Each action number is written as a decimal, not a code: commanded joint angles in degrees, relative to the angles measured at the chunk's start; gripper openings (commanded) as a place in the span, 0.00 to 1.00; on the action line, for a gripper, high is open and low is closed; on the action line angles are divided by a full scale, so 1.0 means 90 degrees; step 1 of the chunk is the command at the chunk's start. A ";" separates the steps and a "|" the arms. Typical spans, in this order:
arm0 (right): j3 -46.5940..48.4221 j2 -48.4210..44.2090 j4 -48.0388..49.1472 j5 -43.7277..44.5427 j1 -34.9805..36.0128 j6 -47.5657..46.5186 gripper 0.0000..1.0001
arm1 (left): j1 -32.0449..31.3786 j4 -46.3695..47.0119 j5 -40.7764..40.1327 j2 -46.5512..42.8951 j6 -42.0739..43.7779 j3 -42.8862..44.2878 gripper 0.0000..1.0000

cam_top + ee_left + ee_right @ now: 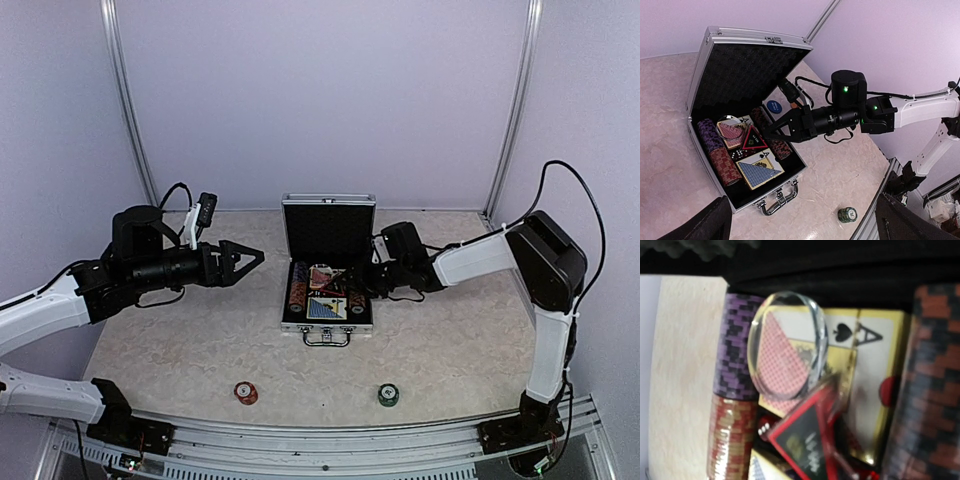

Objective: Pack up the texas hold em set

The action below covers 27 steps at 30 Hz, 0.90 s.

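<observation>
The silver case (327, 326) lies open at mid-table, lid up. It holds a red deck (734, 132), a blue deck (760, 168), purple chips (709, 135), red chips (725, 165), and dark chips (779, 148). My right gripper (352, 282) reaches into the case, and its parted tips are at the right edge of the red-black triangle marker (753, 139), which stands tilted. In the right wrist view, the marker (807, 442) sits below a clear disc (787, 346) on the red deck. My left gripper (247, 257) is open and empty, held above the table left of the case.
A red chip stack (246, 392) and a green chip stack (388, 395) stand loose near the front edge. The green one also shows in the left wrist view (847, 214). A blue disc (774, 105) lies on the table right of the case. Dice (735, 154) lie inside the case.
</observation>
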 commanded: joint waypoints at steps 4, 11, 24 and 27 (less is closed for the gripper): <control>-0.0031 -0.0529 -0.0592 0.0769 0.0117 -0.0292 0.38 | -0.0007 0.0154 0.0006 -0.0099 0.0070 0.0005 0.99; 0.0281 -0.1135 -0.1645 0.1701 0.0540 -0.1714 0.38 | -0.0012 0.0130 0.0000 -0.0125 0.0070 0.0017 0.99; 0.0650 -0.0734 -0.1999 0.2760 0.1383 -0.5014 0.42 | -0.0022 0.0093 -0.0008 -0.0165 0.0022 0.0025 0.99; 0.1037 -0.0434 -0.2291 0.2922 0.1423 -0.5547 0.43 | -0.0022 0.0050 -0.0026 -0.0190 0.0021 0.0027 0.99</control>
